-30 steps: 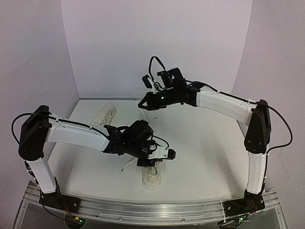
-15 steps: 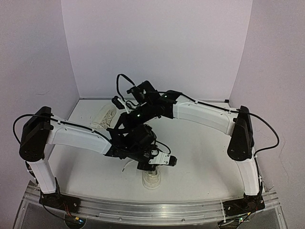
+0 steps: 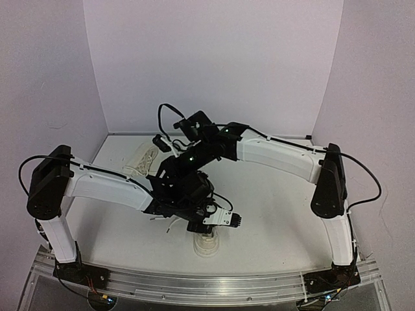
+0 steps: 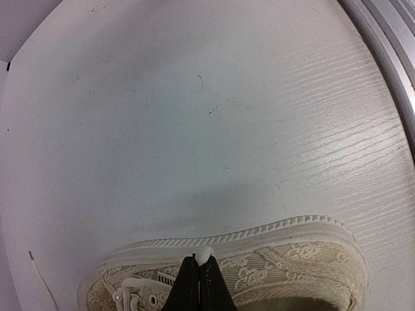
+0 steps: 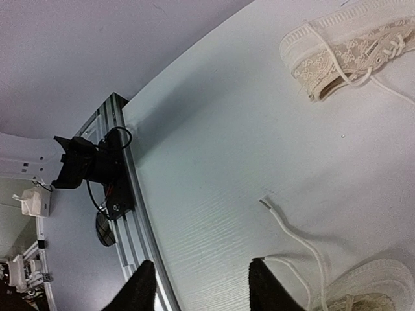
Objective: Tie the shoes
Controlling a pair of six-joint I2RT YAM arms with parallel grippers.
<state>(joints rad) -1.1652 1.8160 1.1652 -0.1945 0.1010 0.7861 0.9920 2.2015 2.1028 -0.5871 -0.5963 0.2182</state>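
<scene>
One of the shoes (image 3: pixel 206 245) stands near the table's front edge; in the left wrist view its cream lace-patterned side (image 4: pixel 279 269) fills the bottom. My left gripper (image 4: pixel 203 259) sits just above it, shut on a bit of white lace (image 4: pixel 205 254). The other shoe (image 3: pixel 143 158) lies at the back left, also seen from the right wrist (image 5: pixel 343 45). My right gripper (image 5: pixel 202 288) hangs open over bare table, with two loose lace ends (image 5: pixel 267 204) to the right of its fingers. From the top, the right gripper (image 3: pixel 165 170) is partly hidden behind the left arm.
The right arm crosses over the left arm in the middle of the table. The aluminium rail (image 5: pixel 133 220) and the left arm's base (image 5: pixel 84 165) lie to the left of the right gripper. White walls (image 3: pixel 214 65) close the back and sides.
The right arm has swung from the back middle leftward and down over the left arm, and its jaws have opened. The left gripper stays shut near the front shoe.
</scene>
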